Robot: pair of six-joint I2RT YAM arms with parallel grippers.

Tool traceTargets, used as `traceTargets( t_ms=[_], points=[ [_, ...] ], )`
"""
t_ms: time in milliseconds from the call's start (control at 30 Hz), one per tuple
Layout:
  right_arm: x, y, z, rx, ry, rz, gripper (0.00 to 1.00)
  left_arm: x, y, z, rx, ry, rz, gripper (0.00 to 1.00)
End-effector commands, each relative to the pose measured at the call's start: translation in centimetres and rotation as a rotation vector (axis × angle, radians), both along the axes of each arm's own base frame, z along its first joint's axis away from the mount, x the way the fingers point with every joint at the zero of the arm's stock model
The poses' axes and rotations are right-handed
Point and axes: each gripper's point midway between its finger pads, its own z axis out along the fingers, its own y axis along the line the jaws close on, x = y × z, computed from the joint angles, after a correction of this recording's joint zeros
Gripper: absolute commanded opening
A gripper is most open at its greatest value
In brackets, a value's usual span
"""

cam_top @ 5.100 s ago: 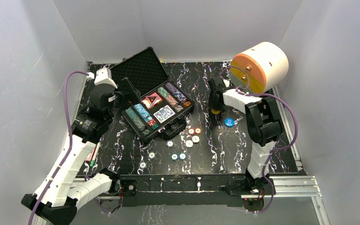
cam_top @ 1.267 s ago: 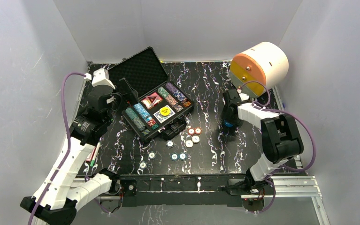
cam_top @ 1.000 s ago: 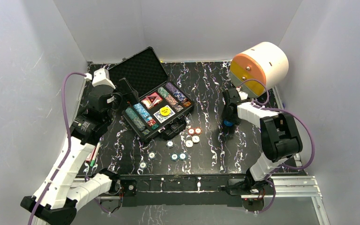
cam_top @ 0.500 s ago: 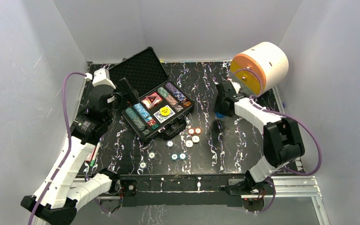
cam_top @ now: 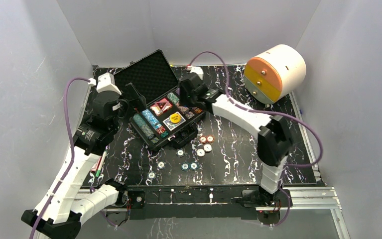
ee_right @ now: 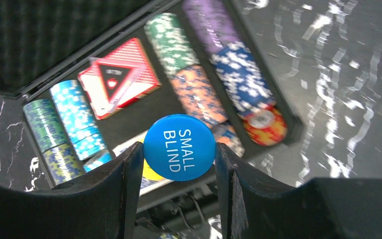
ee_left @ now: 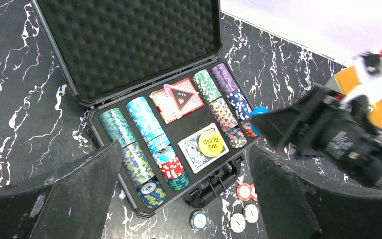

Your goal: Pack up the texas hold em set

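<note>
Now | right jaws: clamped across the rim of the blue round plastic "SMALL BLIND" button, held above the open black foam-lined hard case | left jaws: wide apart, empty, beside the case | handling (judged): button light, stiff, slick; rim grip suits | loose poker chips lie on the table.

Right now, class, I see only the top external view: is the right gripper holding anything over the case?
Observer: Yes. In the right wrist view the right gripper is shut on a blue button printed SMALL BLIND.
Operator: And the yellow button?
Observer: The left wrist view reads BIG BLIND on it, and it lies on the blue card deck.
Operator: The left gripper?
Observer: Its fingers stand wide apart, holding nothing.
</note>
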Motion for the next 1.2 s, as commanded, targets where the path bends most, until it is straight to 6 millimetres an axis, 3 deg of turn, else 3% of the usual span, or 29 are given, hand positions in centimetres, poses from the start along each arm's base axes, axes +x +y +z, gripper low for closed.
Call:
traceTargets(
  t_ms=[0, 200, 433, 767, 1167],
  points=[
    [1.1, 5.2, 1.5, -0.019, -0.096, 0.092, 0.50, -0.7, 1.2, 0.7, 0.016, -0.031, 0.040, 0.98],
    [2.1, 9.8, 0.4, -0.023, -0.107, 0.171, 0.50, -1.2, 2.4, 1.0, 0.038, -0.045, 0.084, 0.98],
    [3.3, 12.6, -1.3, -0.038, -0.103, 0.219, 0.51, -1.4, 3.1, 1.2, 0.054, -0.056, 0.105, 0.98],
    [3.9, 14.8, -3.6, -0.057, -0.081, 0.292, 0.53, -1.3, 3.0, 0.7, 0.063, -0.042, 0.103, 0.98],
    [4.2, 15.1, -5.8, -0.099, -0.073, 0.316, 0.54, -1.1, 2.8, 0.5, 0.073, -0.031, 0.091, 0.98]
  ],
)
